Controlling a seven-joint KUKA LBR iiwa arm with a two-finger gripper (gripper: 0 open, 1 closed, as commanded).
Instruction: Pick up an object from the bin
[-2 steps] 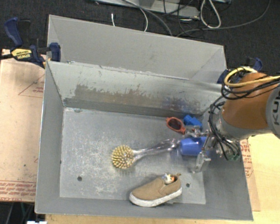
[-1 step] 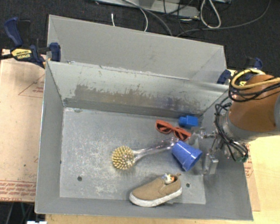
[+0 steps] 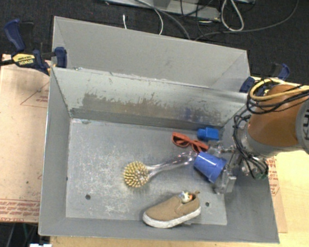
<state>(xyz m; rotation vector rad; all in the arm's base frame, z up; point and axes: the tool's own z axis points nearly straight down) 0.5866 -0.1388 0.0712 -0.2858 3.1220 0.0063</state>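
While the hand (image 3: 226, 182) hangs by a blue cup (image 3: 208, 166) in the bin (image 3: 104, 142), grip unclear.

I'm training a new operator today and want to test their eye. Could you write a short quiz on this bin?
1. True or false: the tan shoe lies against the bin's back wall.
2. The sunglasses' frame is: A) green B) orange-red C) white.
3. Which thing lies nearest the gripper?
Key: 1 false, it lies near the front wall; 2 B; 3 the blue cup.
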